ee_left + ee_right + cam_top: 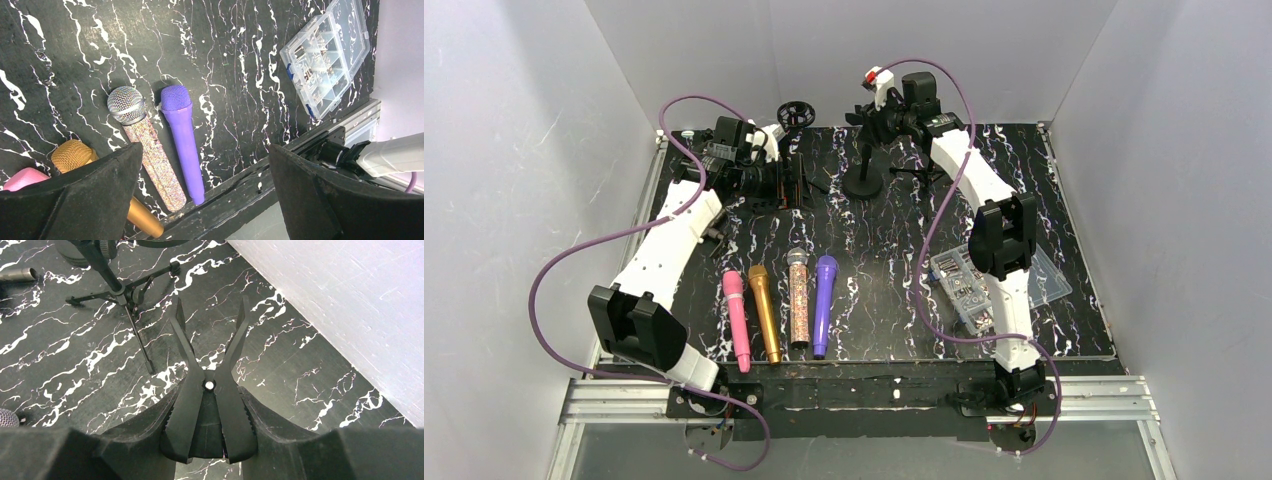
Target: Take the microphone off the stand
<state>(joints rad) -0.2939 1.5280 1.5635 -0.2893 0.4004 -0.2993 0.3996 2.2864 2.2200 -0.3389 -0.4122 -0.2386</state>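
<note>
My right gripper hangs over the back of the table, shut on the handles of a black spring clip. The clip's two prongs are spread, with nothing between them. Whether the clip is joined to a stand I cannot tell. Below it stand a small black tripod stand and a round-based stand. Four microphones lie in a row near the front: pink, gold, glittery silver and purple. My left gripper is open and empty at the back left.
A clear plastic parts box sits at the right, beside the right arm. Black hardware is clustered under the left gripper. The end of a grey cylinder lies near the round base. White walls close in the back and sides.
</note>
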